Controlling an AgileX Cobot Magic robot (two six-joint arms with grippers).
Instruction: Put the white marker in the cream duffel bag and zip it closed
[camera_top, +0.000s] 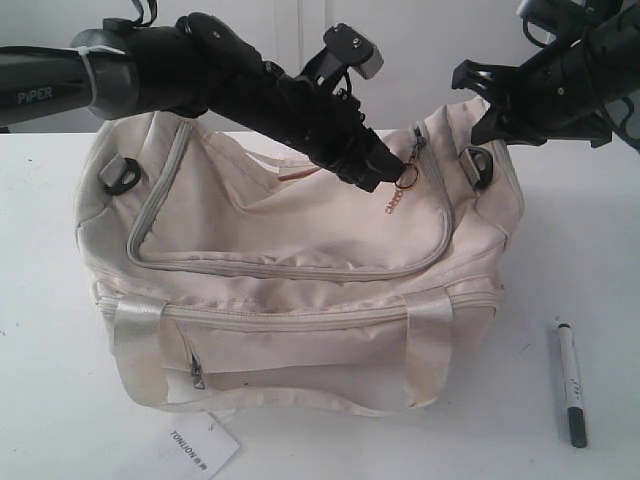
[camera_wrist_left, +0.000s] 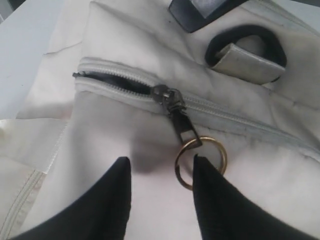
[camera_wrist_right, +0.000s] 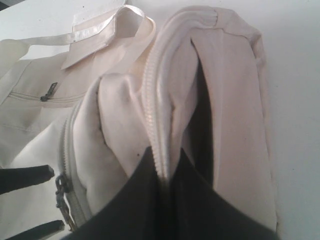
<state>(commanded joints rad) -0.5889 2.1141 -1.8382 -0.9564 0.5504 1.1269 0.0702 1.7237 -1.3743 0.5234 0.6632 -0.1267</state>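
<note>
Sitting on one white table (camera_top: 600, 250): one large soft cream fabric duffel bag (camera_top: 300, 260). One slim white marker with a dark cap (camera_top: 571, 380) lies flat on the table on the bag's right, apart from it and outside it.

Two black grippers, both at the bag's right end.
- Left gripper (camera_wrist_left: 159, 161): jaws apart, holding nothing. They straddle the single brass-coloured metal key ring (camera_wrist_left: 212, 140) hanging from the dark zipper slider (camera_wrist_left: 165, 94). The ring meets one fingertip (camera_wrist_left: 197, 165).
- Right gripper (camera_wrist_right: 165, 162): clamped on a fold of the bag's end fabric along a zipper seam.

Zipper: a short stretch gapes beside the slider; the rest of the flap zipper looks shut.

Two black strap rings, one at the left end (camera_top: 120, 175) and one at the right (camera_top: 478, 165). One white paper tag (camera_top: 200, 448) lies by the front bottom edge.
</note>
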